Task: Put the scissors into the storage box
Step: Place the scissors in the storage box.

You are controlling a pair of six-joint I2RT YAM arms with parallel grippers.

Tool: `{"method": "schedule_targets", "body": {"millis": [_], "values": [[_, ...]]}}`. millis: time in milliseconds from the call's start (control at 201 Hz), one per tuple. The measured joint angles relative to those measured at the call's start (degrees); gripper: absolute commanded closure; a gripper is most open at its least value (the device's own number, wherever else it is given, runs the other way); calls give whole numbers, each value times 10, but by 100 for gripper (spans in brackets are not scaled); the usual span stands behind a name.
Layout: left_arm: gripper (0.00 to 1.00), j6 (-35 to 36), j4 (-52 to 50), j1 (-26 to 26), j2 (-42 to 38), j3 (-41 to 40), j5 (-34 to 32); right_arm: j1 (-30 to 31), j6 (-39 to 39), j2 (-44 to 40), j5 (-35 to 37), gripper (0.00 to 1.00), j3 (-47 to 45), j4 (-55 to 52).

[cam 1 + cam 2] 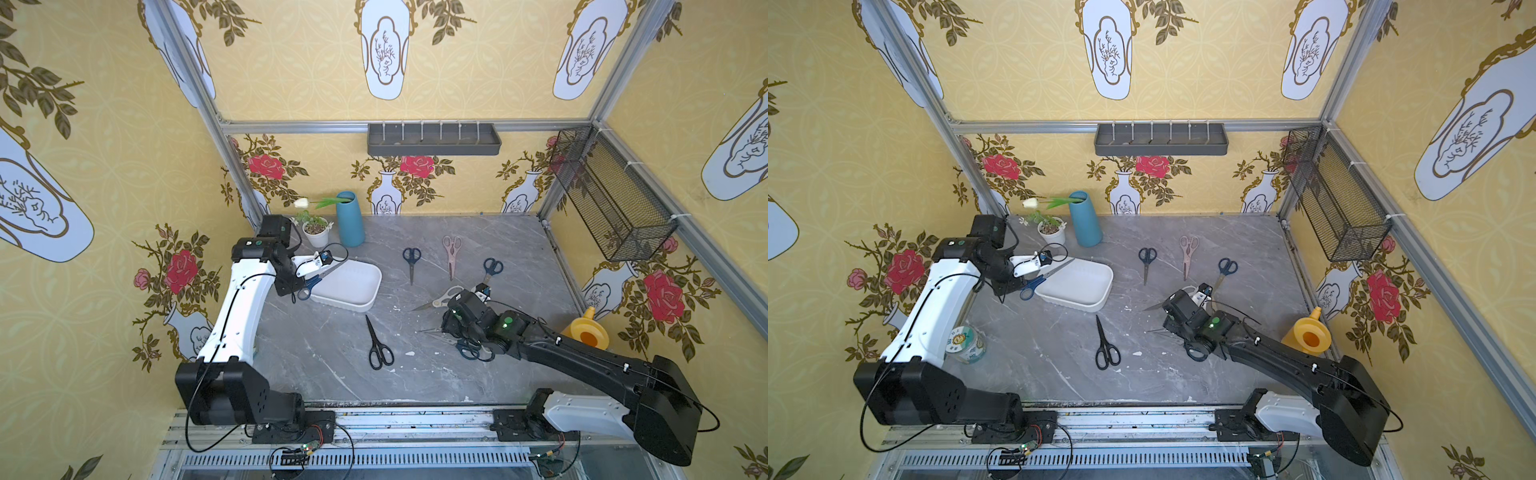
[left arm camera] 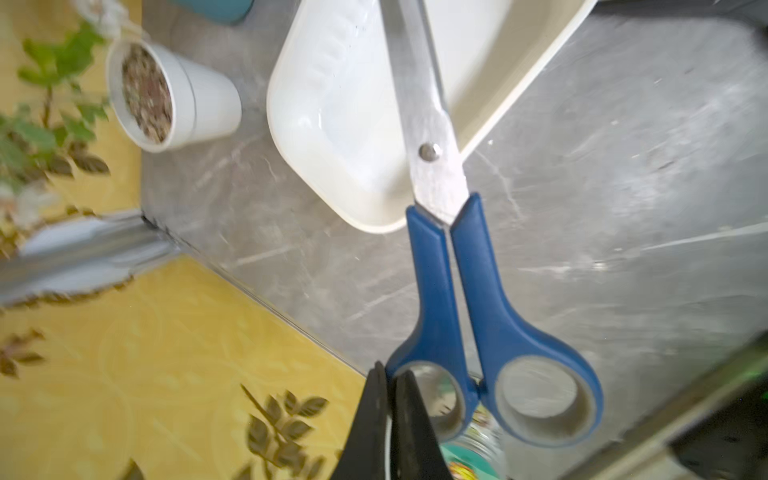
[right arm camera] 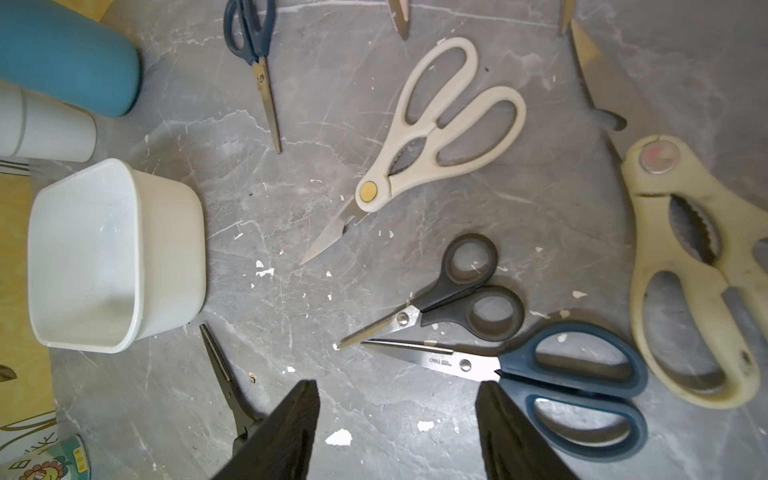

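one pair of steel-bladed blue-handled scissors [image 2: 440, 257] is held off the table by the left gripper [image 2: 388, 376], whose black fingers are pressed together on the rim of one handle ring. the closed blades reach out over the shallow white plastic rectangular storage box [image 1: 353, 306], while the handles hang outside its corner nearest the left arm. the box sits on the grey marble-patterned tabletop [image 1: 316, 374], near a small white plant pot [image 1: 316, 237] and a tall teal cylindrical vase [image 1: 351, 224].

the right gripper [image 3: 397, 386] hovers with its jaws standing apart over bare tabletop. just beside it lie a navy-handled pair [image 3: 573, 374] and a smaller black-handled pair [image 3: 457, 299], their tips close together. a cream-white kitchen pair [image 3: 436, 124] lies beyond them, and a second cream-white pair [image 3: 644, 232] lies off to one side.

toward the back wall lie a small navy pair [image 1: 411, 262], a pale pink pair [image 1: 451, 253] and a blue pair [image 1: 492, 268]. a slim black pair [image 1: 379, 343] lies nearer the front, between the arms.
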Motion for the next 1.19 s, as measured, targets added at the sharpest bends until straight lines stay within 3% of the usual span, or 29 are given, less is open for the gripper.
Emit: {"method": "schedule_targets", "body": {"millis": [105, 219, 368, 503, 657, 742, 851, 951, 1085, 1195], "values": [[100, 148, 56, 13, 51, -9, 38, 8, -1, 6, 1, 34, 6, 9], [100, 259, 114, 15, 130, 13, 61, 23, -1, 8, 3, 34, 7, 16], [100, 338, 176, 14, 218, 76, 90, 45, 14, 9, 12, 34, 10, 17], [100, 384, 216, 2, 264, 70, 106, 57, 29, 16, 15, 34, 11, 16], [100, 401, 230, -15, 308, 65, 110, 64, 32, 26, 17, 34, 20, 14], [87, 395, 242, -18, 329, 69, 108, 65, 32, 33, 16, 34, 24, 14], [59, 381, 255, -24, 346, 73, 107, 65, 31, 46, 13, 33, 28, 14], [44, 368, 275, -28, 344, 61, 108, 65, 27, 61, 9, 33, 35, 17], [42, 341, 280, -35, 305, 42, 111, 63, 14, 86, -1, 32, 47, 19], [44, 245, 263, -46, 230, 68, 123, 61, -1, 106, -12, 31, 57, 31]]}}
